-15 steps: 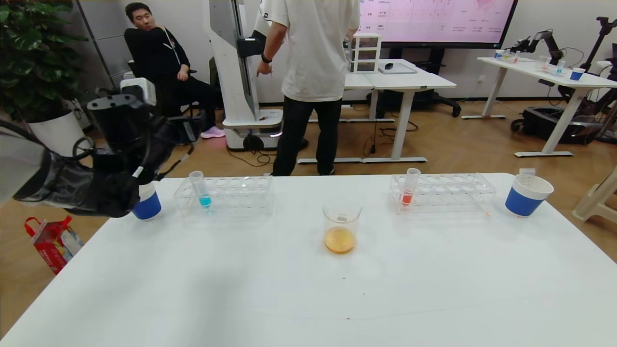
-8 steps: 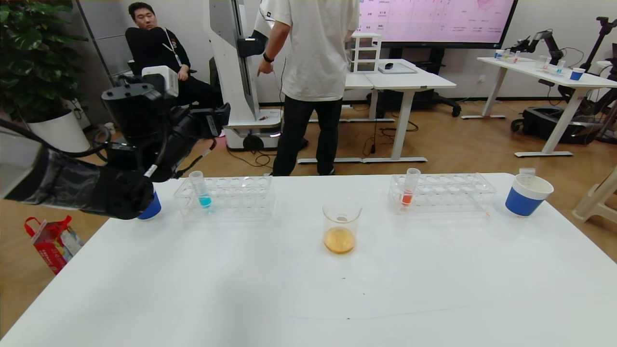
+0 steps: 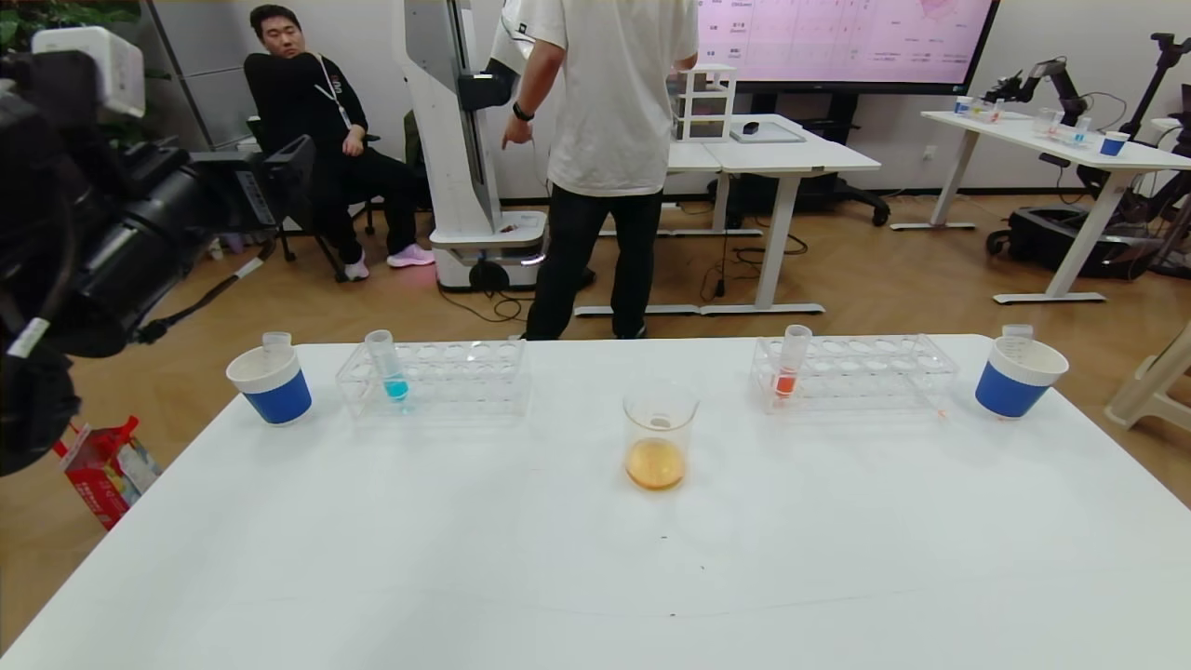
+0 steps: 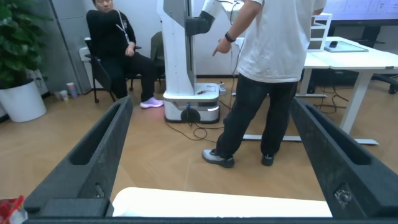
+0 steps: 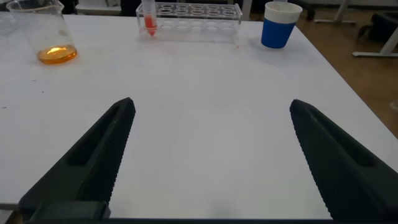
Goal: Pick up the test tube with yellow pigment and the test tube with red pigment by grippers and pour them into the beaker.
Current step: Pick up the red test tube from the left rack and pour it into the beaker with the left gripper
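Left gripper (image 4: 208,155) raised far left off the table, jaws apart, empty. Right gripper (image 5: 208,155) jaws apart, low at near right. Beaker (image 3: 659,437) mid-table holds orange liquid; red tube (image 3: 791,363) racked far right, clear of both.

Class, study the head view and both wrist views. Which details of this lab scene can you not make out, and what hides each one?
- Slim clear tube in the left blue-and-white paper cup: its contents, hidden by the cup wall, head view.
- Tube in the right blue-and-white paper cup: the same; only its rim shows.
- Right black gripper: missing from the head view; its finger bases are cut off by the right wrist view's edge.
- Small clear glass beaker: its rim is cropped there.
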Robot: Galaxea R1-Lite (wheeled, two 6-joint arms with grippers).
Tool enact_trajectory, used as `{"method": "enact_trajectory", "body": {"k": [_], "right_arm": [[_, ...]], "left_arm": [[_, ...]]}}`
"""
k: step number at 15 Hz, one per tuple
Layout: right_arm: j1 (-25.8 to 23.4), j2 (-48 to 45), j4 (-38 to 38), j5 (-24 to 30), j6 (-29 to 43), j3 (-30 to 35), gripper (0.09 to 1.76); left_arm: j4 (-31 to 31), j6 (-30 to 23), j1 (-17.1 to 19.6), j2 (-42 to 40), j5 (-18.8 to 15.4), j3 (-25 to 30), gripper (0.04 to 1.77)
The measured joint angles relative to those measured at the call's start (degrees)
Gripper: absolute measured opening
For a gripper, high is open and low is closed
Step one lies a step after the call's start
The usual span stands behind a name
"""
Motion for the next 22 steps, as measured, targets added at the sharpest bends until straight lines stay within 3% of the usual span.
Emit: {"method": "enact_trajectory", "body": {"k": [5,10,13,19,21,22], "right_arm": [[0.0,0.0,0.0,0.0,0.0,0.0,1.74],[0.0,0.0,0.0,0.0,0.0,0.0,1.74],[0.0,0.0,0.0,0.0,0.0,0.0,1.74],[0.0,0.0,0.0,0.0,0.0,0.0,1.74],[0.0,0.0,0.0,0.0,0.0,0.0,1.74],[0.0,0.0,0.0,0.0,0.0,0.0,1.74]], "left_arm": [[7.9,4.7,0.8,-15.8,0.3,5.8,1.75],[30.0,6.1,4.9,-36.5,0.7,7.3,1.75],[42.9,5.6,5.4,-50.4,0.4,8.2,1.75],[56.5,3.7,4.4,-73.2,-0.1,15.6,1.75],[58.9,2.5,4.5,-79.2,-2.3,17.5,1.75],[59.2,1.8,4.6,-82.3,-5.1,18.6,1.75]]}}
